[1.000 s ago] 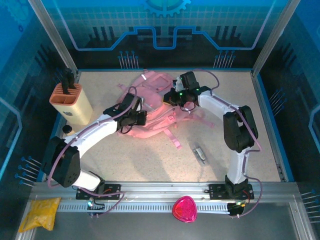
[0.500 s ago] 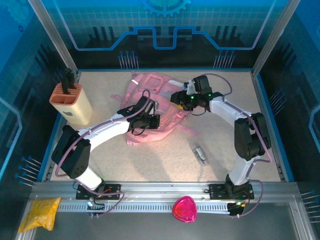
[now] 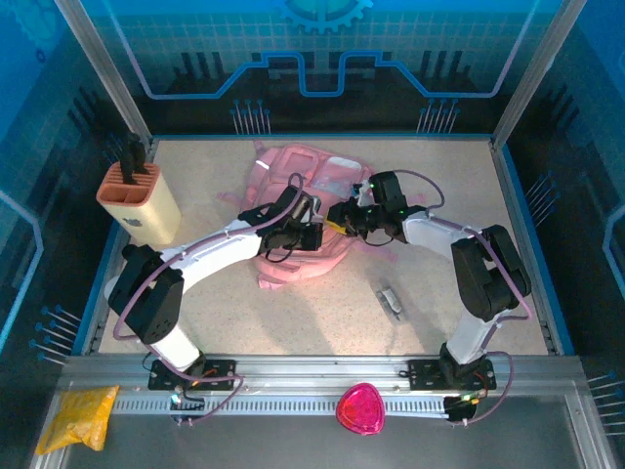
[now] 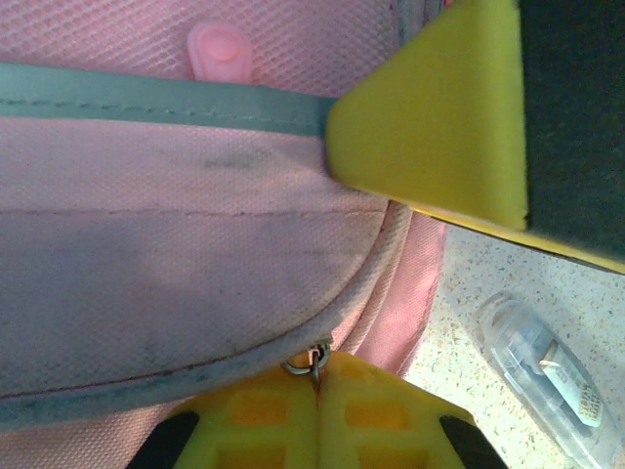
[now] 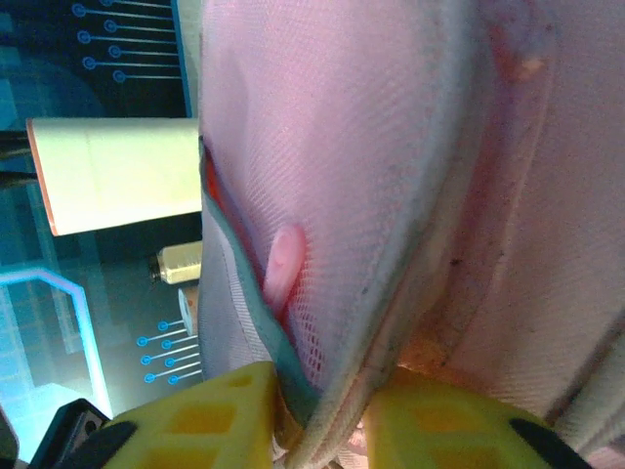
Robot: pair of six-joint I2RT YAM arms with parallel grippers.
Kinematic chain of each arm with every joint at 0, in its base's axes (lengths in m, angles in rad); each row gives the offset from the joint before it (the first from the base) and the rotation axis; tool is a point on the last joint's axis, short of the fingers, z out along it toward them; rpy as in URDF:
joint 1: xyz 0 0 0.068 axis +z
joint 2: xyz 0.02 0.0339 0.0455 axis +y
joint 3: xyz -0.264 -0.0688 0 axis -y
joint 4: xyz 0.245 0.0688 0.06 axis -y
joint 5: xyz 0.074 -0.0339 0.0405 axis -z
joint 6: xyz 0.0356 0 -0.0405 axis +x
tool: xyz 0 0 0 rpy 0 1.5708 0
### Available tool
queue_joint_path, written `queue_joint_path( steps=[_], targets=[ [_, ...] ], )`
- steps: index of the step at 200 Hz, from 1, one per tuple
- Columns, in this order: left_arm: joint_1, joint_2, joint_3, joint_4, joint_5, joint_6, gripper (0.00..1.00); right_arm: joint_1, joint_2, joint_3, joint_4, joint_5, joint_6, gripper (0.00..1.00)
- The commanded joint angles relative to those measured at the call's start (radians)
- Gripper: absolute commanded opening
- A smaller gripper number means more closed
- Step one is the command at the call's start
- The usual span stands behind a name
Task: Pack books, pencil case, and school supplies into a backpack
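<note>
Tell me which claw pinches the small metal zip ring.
The left claw: it is shut on the metal ring at the edge of the backpack. The right claw grips fabric instead.

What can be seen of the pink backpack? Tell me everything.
The pink backpack is soft woven and mesh fabric with grey-green trim, a clear front pocket, straps and zips. It lies spread out and fairly flat on the speckled table, towards the far side, between the two arms. The left hand is shut on a metal zip-pull ring at its piped edge. The right hand pinches a fabric edge, where a slit shows red inside.
</note>
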Motion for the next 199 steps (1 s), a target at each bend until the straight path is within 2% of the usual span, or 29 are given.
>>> queue_joint_path(
  steps=[1, 36, 55, 98, 129, 161, 169, 181, 199],
  targets=[
    [-0.024, 0.008, 0.054, -0.033, 0.043, 0.045, 0.0, -0.007, 0.024, 0.028, 0.0, 0.008, -0.037, 0.16],
    [-0.019, -0.003, 0.082, -0.19, -0.077, 0.148, 0.0, -0.053, 0.024, 0.081, -0.127, 0.014, -0.159, 0.0],
    [0.005, -0.027, 0.065, -0.23, -0.12, 0.181, 0.0, -0.083, 0.018, 0.109, -0.188, 0.034, -0.216, 0.0],
    [0.106, -0.056, 0.014, -0.269, -0.114, 0.186, 0.0, -0.134, 0.053, 0.217, -0.308, 0.052, -0.316, 0.0],
    [0.094, -0.068, -0.012, -0.237, -0.023, 0.161, 0.0, -0.153, 0.11, 0.314, -0.341, 0.106, -0.34, 0.0],
    [-0.012, -0.018, 0.048, -0.2, 0.004, 0.121, 0.0, -0.152, 0.215, 0.465, -0.397, 0.098, -0.366, 0.0],
    [-0.032, 0.005, 0.071, -0.188, 0.007, 0.116, 0.0, -0.151, 0.223, 0.488, -0.407, 0.092, -0.37, 0.04],
    [-0.045, 0.037, 0.101, -0.178, 0.01, 0.108, 0.0, -0.148, 0.215, 0.497, -0.43, 0.098, -0.388, 0.18],
    [-0.046, 0.078, 0.152, -0.208, -0.009, 0.097, 0.0, -0.145, 0.166, 0.456, -0.46, 0.117, -0.413, 0.26]
  ],
)
